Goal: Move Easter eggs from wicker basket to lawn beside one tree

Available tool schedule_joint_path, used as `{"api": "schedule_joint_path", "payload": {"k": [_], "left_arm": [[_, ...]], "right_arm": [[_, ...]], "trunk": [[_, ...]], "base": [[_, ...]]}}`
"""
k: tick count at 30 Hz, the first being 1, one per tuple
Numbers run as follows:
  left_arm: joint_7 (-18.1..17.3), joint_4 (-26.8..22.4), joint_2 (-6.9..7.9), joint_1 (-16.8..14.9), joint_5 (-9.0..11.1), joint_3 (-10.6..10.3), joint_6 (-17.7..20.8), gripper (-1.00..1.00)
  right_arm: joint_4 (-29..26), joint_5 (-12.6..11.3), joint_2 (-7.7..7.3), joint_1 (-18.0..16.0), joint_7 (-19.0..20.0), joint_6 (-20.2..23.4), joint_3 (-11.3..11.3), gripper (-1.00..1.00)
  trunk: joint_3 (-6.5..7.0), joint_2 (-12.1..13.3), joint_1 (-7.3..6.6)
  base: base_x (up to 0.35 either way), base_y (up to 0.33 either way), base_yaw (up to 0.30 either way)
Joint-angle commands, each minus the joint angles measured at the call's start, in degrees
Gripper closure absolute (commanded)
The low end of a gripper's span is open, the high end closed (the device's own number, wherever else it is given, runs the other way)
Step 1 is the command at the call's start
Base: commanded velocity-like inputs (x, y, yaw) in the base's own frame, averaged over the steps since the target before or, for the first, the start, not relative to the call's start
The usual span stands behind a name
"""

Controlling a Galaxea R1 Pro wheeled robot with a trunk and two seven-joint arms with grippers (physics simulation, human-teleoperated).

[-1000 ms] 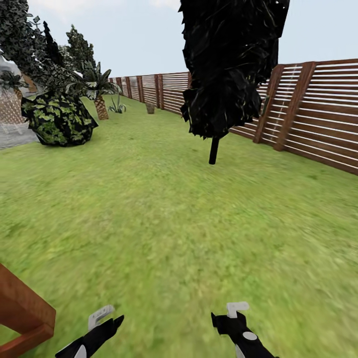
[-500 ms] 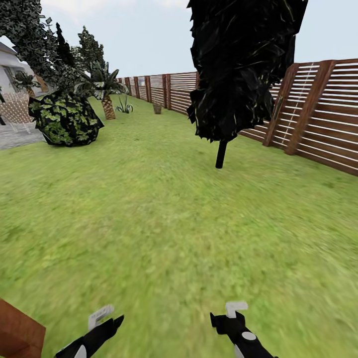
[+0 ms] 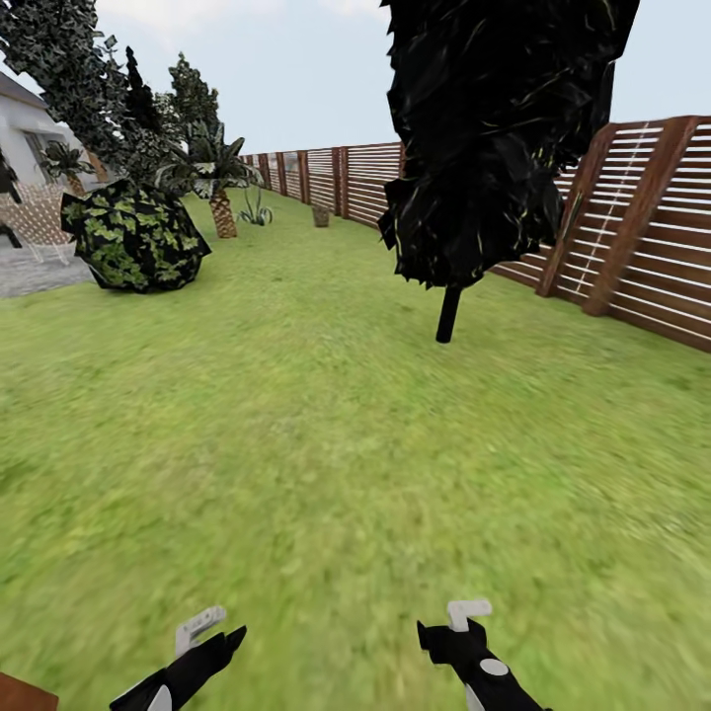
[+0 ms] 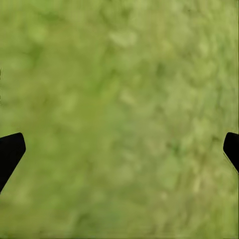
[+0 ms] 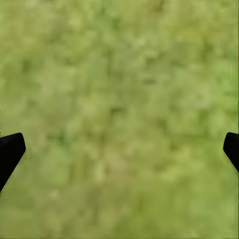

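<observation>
Since the small tan wicker basket (image 3: 321, 215) stands far off by the brown slatted fence (image 3: 632, 237), I should roll straight over the blurry green lawn (image 3: 326, 425), left of the black-trunked tree (image 3: 449, 314), left gripper (image 4: 119, 149) and right gripper (image 5: 119, 149) spread wide and empty.

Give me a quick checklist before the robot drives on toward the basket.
1. Left gripper open, nothing held: ok.
2. Right gripper open, nothing held: ok.
3. Lawn directly ahead free of obstacles: ok.
4. Dark thin-trunked tree stands ahead to the right, off the straight line: ok.
5. Small brown object far off by the fence is the wicker basket: cannot tell.
6. Eggs located: not ok.
</observation>
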Motion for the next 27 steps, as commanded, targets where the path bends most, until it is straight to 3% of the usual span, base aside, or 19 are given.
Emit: {"api": "schedule_joint_path", "payload": {"k": [1,8,18,27], "left_arm": [[-0.3,-0.1,-0.03,0.0,0.6,0.3,0.6,-1.0],[-0.3,-0.1,-0.03,0.0,0.6,0.3,0.6,-1.0],[-0.3,-0.1,-0.03,0.0,0.6,0.3,0.6,-1.0],[-0.3,-0.1,-0.03,0.0,0.6,0.3,0.6,-1.0]], "right_arm": [[0.0,0.3,-0.01,0.0,0.0,-0.2,0.0,-1.0],[0.0,0.3,-0.01,0.0,0.0,-0.2,0.0,-1.0],[0.0,0.3,0.18,0.0,0.1,-0.1,0.0,-1.0],[0.0,0.3,0.17,0.0,-0.1,-0.1,0.0,-1.0]], "trunk": [[-0.05,0.0,0.02],[-0.05,0.0,0.02],[-0.05,0.0,0.02],[-0.05,0.0,0.02]], "base": [[0.314,-0.098,0.26],[0.314,-0.098,0.246],[0.314,-0.098,0.031],[0.314,-0.098,0.269]]}}
